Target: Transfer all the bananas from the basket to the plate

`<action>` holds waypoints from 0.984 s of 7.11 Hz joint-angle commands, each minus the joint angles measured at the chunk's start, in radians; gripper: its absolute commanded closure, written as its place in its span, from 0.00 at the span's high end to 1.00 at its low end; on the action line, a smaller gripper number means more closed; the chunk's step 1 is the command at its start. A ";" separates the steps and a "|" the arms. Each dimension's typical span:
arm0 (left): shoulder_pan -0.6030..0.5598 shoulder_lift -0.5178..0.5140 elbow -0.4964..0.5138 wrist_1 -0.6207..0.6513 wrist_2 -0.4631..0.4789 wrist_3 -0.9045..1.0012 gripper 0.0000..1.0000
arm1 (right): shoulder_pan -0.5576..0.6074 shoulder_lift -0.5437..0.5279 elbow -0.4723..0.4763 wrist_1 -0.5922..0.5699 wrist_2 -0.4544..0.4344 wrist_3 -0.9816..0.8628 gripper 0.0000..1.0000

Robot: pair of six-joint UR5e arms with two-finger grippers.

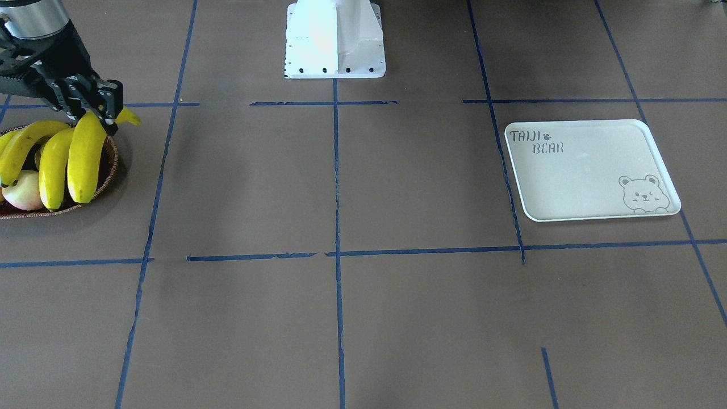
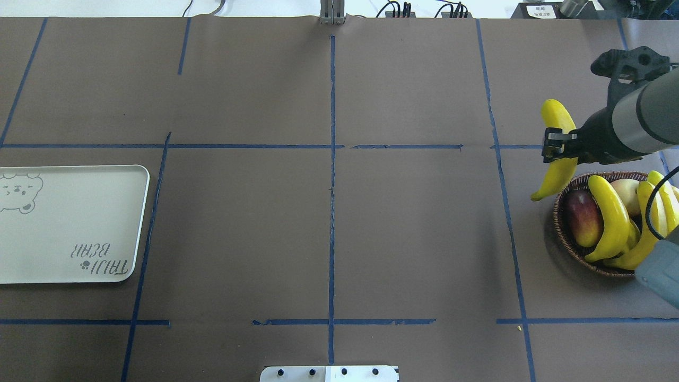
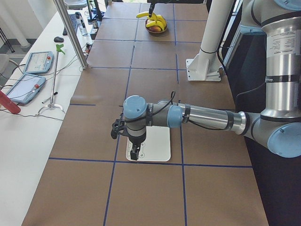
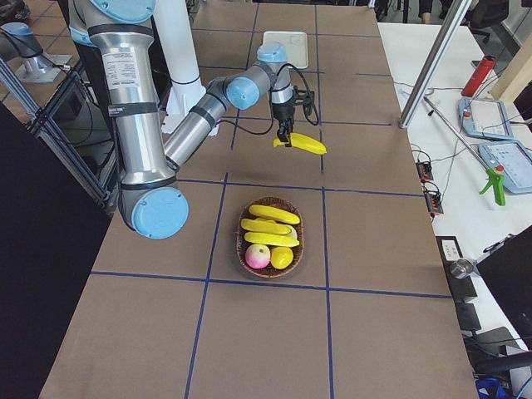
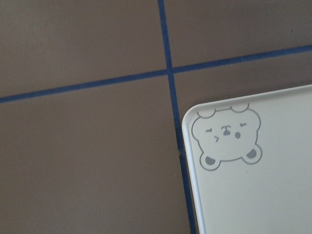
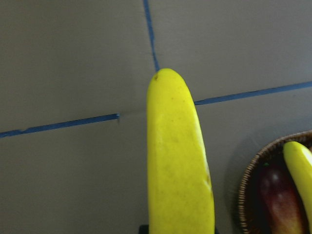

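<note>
My right gripper (image 2: 556,145) is shut on a yellow banana (image 2: 557,159) and holds it in the air beside the basket (image 2: 562,233), over the brown table. The same banana fills the right wrist view (image 6: 178,156). Three more bananas (image 2: 610,212) lie in the dark wicker basket (image 1: 109,170). The cream plate (image 2: 69,212) printed "TAIJI BEAR" lies bare at the other end of the table (image 1: 585,187). My left gripper (image 3: 135,153) hangs over the plate's bear corner (image 5: 226,136). It shows only in the exterior left view, so I cannot tell if it is open or shut.
A red-purple mango (image 2: 581,217) and a pale pink fruit (image 1: 23,190) share the basket. The white robot base (image 1: 335,40) stands at the table's middle edge. Blue tape lines cross the brown table cover between basket and plate.
</note>
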 commanded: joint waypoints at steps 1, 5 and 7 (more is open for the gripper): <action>0.035 -0.061 0.013 -0.039 -0.131 -0.025 1.00 | -0.036 0.150 -0.061 0.020 0.074 -0.068 0.00; 0.200 -0.198 -0.009 -0.094 -0.315 -0.410 1.00 | -0.131 0.161 -0.200 0.539 0.101 0.132 0.01; 0.278 -0.253 -0.001 -0.213 -0.317 -0.523 1.00 | -0.239 0.163 -0.300 0.831 -0.039 0.098 0.01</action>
